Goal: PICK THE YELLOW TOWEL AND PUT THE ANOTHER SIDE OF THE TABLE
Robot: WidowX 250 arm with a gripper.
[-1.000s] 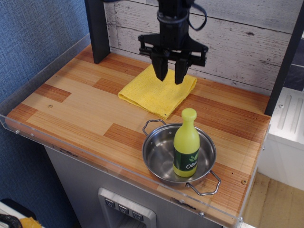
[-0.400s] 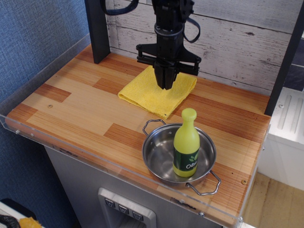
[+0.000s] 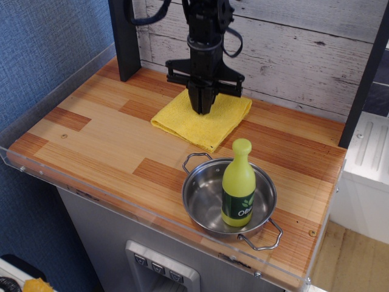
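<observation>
The yellow towel (image 3: 203, 120) lies folded and flat on the table (image 3: 97, 131), at the back middle. My gripper (image 3: 200, 111) hangs straight down over the towel's middle. Its black fingers (image 3: 200, 100) are pressed together and their tips touch the cloth from above. No part of the towel is visibly raised off the wood. The towel's back corner is hidden behind the fingers.
A steel pan (image 3: 206, 198) with two wire handles stands at the front right, with a yellow-green bottle (image 3: 238, 182) upright in it. A black post (image 3: 124, 36) stands at the back left. A clear acrylic rim (image 3: 55, 79) runs along the table's left and front edges.
The fingers were open above the towel and have shut at the cloth. The gripper has then shifted a little to the left. The towel's outline looks the same.
</observation>
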